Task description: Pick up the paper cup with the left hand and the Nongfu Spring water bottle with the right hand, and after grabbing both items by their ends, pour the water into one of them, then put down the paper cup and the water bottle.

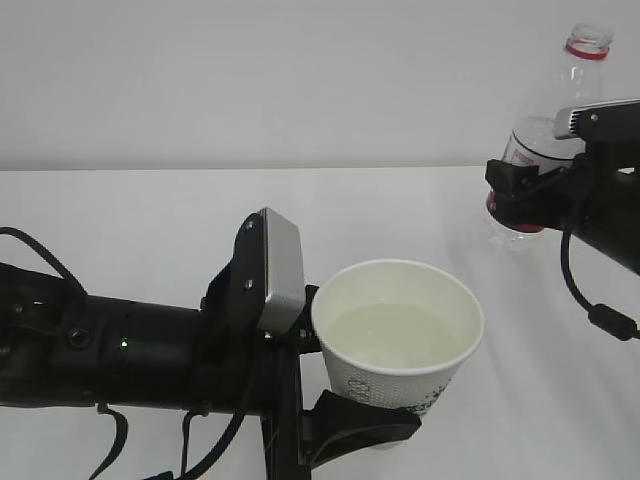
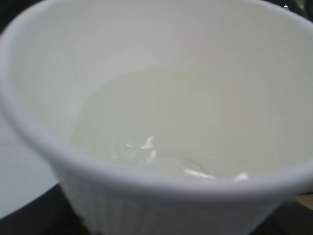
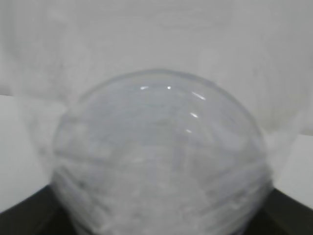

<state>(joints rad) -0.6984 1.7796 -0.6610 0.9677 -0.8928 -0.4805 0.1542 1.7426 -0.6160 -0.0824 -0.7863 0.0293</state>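
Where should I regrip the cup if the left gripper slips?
Take the cup around its side wall, below the rolled rim, coming in level from the arm's side as the left gripper holds it now. It is upright with water inside, and its taper probably helps it seat. Squeeze gently: paper walls buckle.

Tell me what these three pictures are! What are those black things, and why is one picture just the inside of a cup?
The black things are two robot arms with pinching grippers. One picture comes from a camera standing in front of the white table. There the left gripper holds a paper cup with water in it, and the right gripper holds a clear water bottle with no cap, nearly upright. The other two pictures come from small cameras on the arms' wrists. The left one looks right into the paper cup at the water. The right one sees the water bottle, very close and blurry.
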